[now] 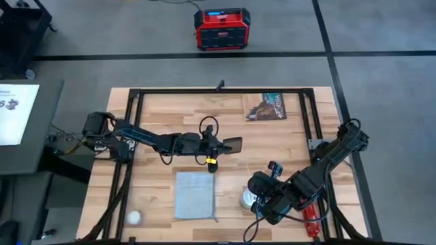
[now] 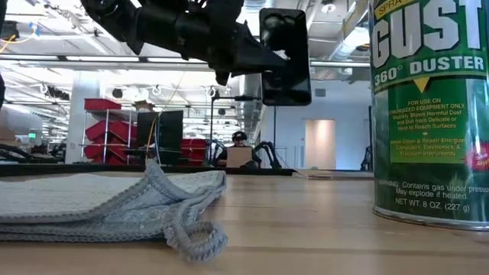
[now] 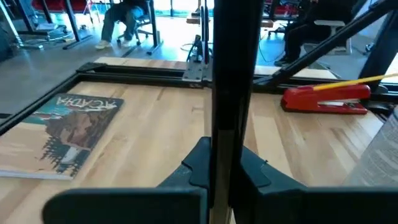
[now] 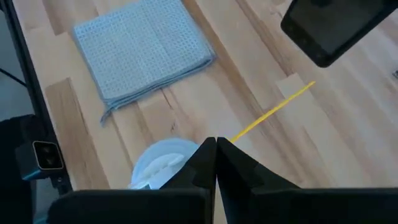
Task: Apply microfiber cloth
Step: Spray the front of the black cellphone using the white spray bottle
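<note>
Left gripper [image 1: 219, 145], clamped on the black phone [image 1: 231, 144] held above the desk [image 1: 157, 116], sits just beyond the microfiber cloth [image 1: 195, 195], w/ closed, empty right gripper [image 1: 262, 197] beside it.

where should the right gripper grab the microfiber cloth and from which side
Judging by its pose, take the microfiber cloth at the corner with the hanging loop, coming straight down. It lies flat and folded on the table, and only that loose corner bulges enough to pinch. The right gripper is nearby.

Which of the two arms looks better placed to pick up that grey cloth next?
Probably the right: the right gripper is empty, shut, near the microfiber cloth. The left gripper already holds the black phone aloft.
</note>
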`<action>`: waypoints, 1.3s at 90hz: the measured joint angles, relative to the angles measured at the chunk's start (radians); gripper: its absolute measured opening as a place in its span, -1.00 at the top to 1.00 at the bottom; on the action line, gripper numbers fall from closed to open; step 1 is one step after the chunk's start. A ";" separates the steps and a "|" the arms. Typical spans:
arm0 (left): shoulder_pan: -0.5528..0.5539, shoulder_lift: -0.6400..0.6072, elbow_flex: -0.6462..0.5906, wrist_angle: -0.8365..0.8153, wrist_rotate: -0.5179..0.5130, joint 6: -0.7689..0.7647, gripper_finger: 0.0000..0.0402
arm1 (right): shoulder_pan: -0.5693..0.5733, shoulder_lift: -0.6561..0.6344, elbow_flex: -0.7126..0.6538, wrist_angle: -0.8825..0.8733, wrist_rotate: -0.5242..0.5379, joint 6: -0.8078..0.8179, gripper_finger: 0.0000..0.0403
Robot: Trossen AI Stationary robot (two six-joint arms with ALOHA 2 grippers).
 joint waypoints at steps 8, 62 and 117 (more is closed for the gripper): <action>-0.003 0.000 0.000 -0.001 -0.002 -0.004 0.98 | 0.002 -0.002 0.000 -0.002 0.001 -0.001 1.00; -0.022 0.000 0.000 -0.027 -0.052 -0.006 0.98 | 0.003 -0.004 0.000 -0.011 -0.043 0.011 1.00; -0.022 0.000 0.000 -0.044 -0.052 -0.022 0.98 | -0.003 -0.004 0.000 -0.013 -0.051 0.007 1.00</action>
